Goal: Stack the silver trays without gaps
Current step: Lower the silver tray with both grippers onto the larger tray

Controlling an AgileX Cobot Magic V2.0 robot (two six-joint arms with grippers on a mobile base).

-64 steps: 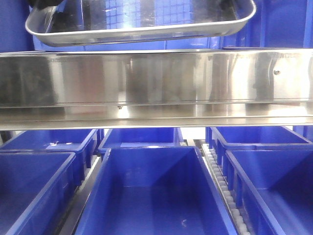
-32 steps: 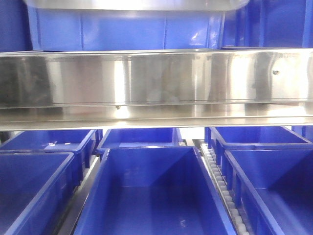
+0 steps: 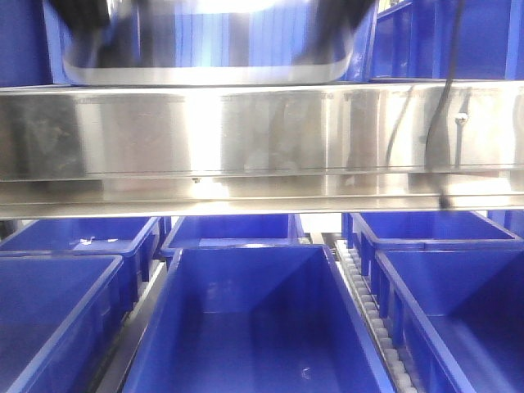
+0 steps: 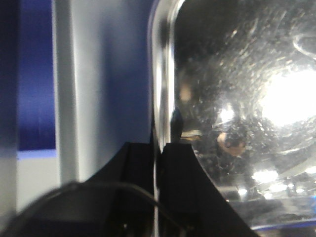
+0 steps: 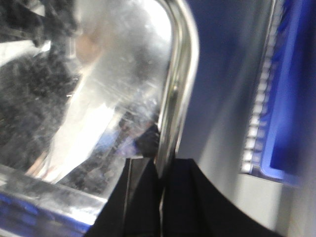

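A silver tray hangs blurred at the top of the front view, above the steel shelf rail, with dark arm shapes at both of its ends. In the left wrist view my left gripper is shut on the silver tray, pinching its left rim between the black fingers. In the right wrist view my right gripper is shut on the right rim of the silver tray. No other tray shows clearly.
A long reflective steel shelf rail spans the front view. Below it stand several deep blue bins, separated by roller tracks. More blue bins stand behind the tray. A dark cable hangs at the right.
The tray rose nearly out of the top of the view half a second ago and has come back down, now blurred with both arms showing at its ends.
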